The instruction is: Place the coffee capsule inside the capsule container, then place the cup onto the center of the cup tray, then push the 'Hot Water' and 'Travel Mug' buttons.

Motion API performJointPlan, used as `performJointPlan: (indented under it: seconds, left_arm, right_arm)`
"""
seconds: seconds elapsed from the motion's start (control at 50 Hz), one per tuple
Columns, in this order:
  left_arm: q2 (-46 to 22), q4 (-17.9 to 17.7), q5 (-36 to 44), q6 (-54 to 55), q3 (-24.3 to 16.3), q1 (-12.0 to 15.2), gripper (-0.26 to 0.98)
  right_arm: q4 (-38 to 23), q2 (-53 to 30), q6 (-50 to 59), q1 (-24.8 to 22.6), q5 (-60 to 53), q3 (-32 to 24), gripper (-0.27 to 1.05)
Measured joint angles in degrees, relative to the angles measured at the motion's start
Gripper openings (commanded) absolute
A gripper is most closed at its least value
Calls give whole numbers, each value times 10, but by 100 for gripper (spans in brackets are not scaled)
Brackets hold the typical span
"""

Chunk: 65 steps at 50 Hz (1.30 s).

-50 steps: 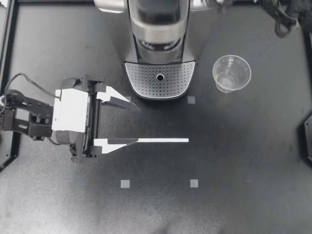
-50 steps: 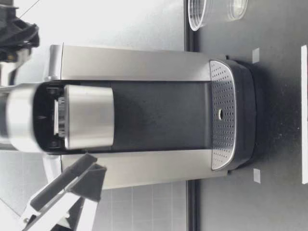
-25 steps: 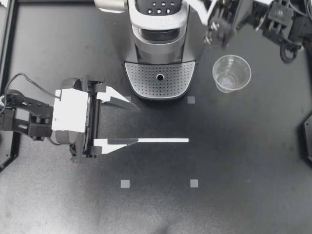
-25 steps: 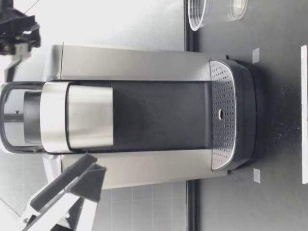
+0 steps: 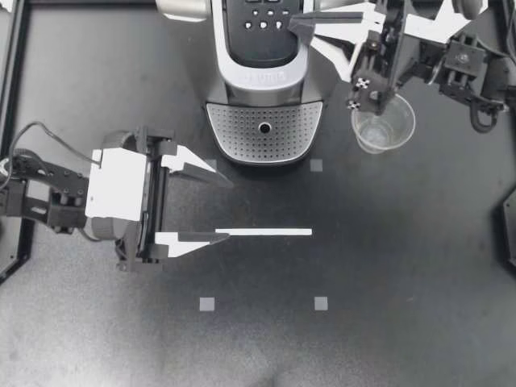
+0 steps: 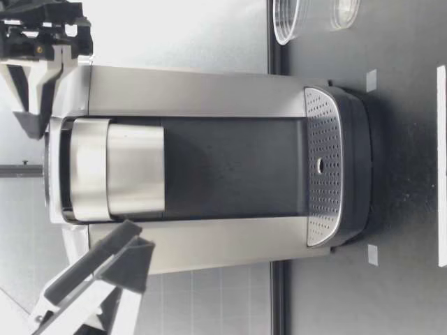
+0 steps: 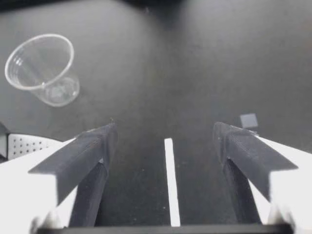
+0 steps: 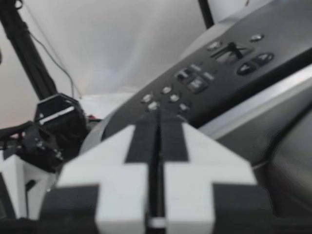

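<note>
The coffee machine (image 5: 262, 60) stands at the back with its lid down and its button panel (image 5: 262, 18) facing up. My right gripper (image 5: 297, 24) is shut and empty, its tip over the panel's right side; in the right wrist view the buttons (image 8: 165, 92) lie just ahead of the closed fingertips (image 8: 156, 114). The clear cup (image 5: 385, 125) stands upright right of the perforated cup tray (image 5: 264, 129), partly under my right arm. My left gripper (image 5: 226, 208) hangs open and empty, left of the tray. No capsule shows.
A white tape strip (image 5: 266, 232) and small grey square marks (image 5: 321, 303) lie on the black table. In the low view my right gripper (image 6: 33, 125) hovers above the machine's head and my left gripper (image 6: 140, 241) is beside the machine.
The machine's lid has swung down shut, showing its buttons. My right arm has come in from the back right over the panel. The left arm and the cup have stayed put.
</note>
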<state>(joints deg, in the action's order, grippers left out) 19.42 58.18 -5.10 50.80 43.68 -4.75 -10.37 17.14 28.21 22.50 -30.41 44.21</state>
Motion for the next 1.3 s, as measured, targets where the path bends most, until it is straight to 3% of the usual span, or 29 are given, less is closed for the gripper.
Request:
performJointPlan:
  seconds: [0.22, 0.4, 0.5, 0.64, 1.0, 1.3]
  left_arm:
    - [-3, -1, 6, 0, 0, 0, 70]
    - [-4, -1, 16, 0, 0, 0, 70]
    - [-4, -1, 21, 0, 0, 0, 70]
    - [-4, -1, 24, 0, -1, 1, 70]
    - [-15, -3, 44, 0, 1, 0, 70]
    - [-28, -3, 45, 0, 2, 0, 70]
  right_arm:
    - [11, 117, 16, 0, 33, 51, 9]
    - [69, 229, 37, 2, 122, 156, 9]
    - [134, 271, 50, 12, 178, 220, 9]
    - [173, 291, 62, 29, 230, 275, 9]
    - [177, 303, 127, 93, 296, 343, 11]
    - [177, 293, 149, 109, 304, 354, 32]
